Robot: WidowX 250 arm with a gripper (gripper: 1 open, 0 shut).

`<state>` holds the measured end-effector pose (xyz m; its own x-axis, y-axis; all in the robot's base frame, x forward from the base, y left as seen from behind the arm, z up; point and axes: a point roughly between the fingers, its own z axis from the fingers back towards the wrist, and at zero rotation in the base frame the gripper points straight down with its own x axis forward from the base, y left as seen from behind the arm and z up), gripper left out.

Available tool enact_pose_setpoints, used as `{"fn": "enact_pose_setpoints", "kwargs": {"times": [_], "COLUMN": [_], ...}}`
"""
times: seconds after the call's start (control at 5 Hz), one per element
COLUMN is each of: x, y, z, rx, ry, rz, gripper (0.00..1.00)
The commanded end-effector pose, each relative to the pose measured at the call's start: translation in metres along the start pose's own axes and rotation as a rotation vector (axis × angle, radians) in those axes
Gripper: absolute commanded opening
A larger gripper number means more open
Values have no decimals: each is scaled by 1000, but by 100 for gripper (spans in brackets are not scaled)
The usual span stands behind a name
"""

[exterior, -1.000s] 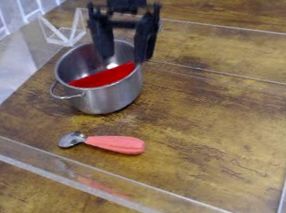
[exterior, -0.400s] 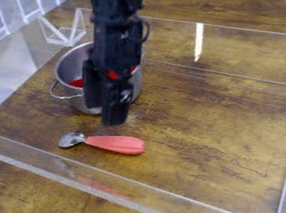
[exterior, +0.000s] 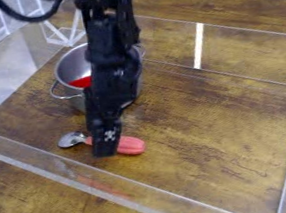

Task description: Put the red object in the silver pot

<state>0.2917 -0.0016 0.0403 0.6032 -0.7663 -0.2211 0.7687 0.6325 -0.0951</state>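
Note:
The red object (exterior: 133, 146) lies on the wooden table in front of the pot. Its coral handle points right and its small silver head (exterior: 70, 141) points left. My gripper (exterior: 107, 141) points down over the middle of the handle and hides that part. Its dark fingers stand open, low around the handle, with nothing gripped. The silver pot (exterior: 66, 69) stands just behind, half hidden by my arm. A flat red piece (exterior: 82, 82) shows inside it.
Clear plastic walls (exterior: 75, 174) fence the wooden table on the front, left and right. A white wire rack (exterior: 59, 30) stands behind the pot at the back left. Bare wood lies to the right of the arm.
My gripper came from above the pot toward the camera and down, ending low over the red object's handle. It also rolled about its own axis. The utensil and the pot stayed put.

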Motion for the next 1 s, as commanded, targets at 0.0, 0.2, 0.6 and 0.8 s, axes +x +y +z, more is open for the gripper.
{"fn": "enact_pose_setpoints", "kwargs": {"times": [0.0, 0.2, 0.6, 0.8], "x": [5, 6, 3, 12], "y": [5, 9, 8, 5], "z": [18, 18, 16, 20], "rx": [123, 176, 243, 259], "ry": [-70, -90, -132, -147], "rz": [-110, -182, -253, -244], "gripper": [100, 100, 100, 100]}}
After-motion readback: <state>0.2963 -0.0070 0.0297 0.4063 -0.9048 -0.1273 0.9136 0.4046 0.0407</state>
